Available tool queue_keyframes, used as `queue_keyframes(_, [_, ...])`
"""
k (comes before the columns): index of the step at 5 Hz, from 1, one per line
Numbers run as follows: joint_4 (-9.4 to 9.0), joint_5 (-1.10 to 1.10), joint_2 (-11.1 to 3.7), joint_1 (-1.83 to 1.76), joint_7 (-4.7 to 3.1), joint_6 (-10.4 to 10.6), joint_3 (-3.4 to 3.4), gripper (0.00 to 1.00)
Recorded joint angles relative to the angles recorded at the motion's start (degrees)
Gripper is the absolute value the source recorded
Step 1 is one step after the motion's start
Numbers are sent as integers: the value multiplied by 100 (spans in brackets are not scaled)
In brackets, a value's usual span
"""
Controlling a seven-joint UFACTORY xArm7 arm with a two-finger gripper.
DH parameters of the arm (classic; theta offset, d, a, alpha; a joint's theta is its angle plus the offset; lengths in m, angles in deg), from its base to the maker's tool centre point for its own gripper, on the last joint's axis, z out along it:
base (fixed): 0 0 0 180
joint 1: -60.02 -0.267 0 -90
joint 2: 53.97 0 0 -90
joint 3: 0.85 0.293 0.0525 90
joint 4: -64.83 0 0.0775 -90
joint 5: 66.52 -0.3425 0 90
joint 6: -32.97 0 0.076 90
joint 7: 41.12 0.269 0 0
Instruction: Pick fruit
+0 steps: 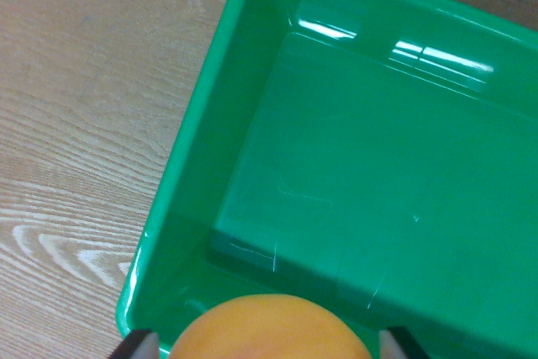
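An orange round fruit (267, 329) fills the bottom middle of the wrist view. It sits between my two fingertips (139, 345), which show only as small dark corners at the bottom edge on either side of it. My gripper (267, 349) is shut on the fruit. Beneath and beyond the fruit lies a green plastic bin (193, 140) with nothing inside it. The fruit hangs over the bin's near left corner.
Light wood-grain tabletop (76, 124) runs along the wrist view's left of the bin. The bin's floor (378, 182) is bare and shiny with light reflections near its far wall.
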Motion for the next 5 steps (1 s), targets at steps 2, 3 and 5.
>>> queue_keyframes(2, [46, -2, 25, 1, 1, -71, -1, 100])
queue_keyframes(3, [46, -2, 25, 1, 1, -71, -1, 100])
queue_keyframes(5, [71, -3, 39, 2, 1, -110, -1, 100])
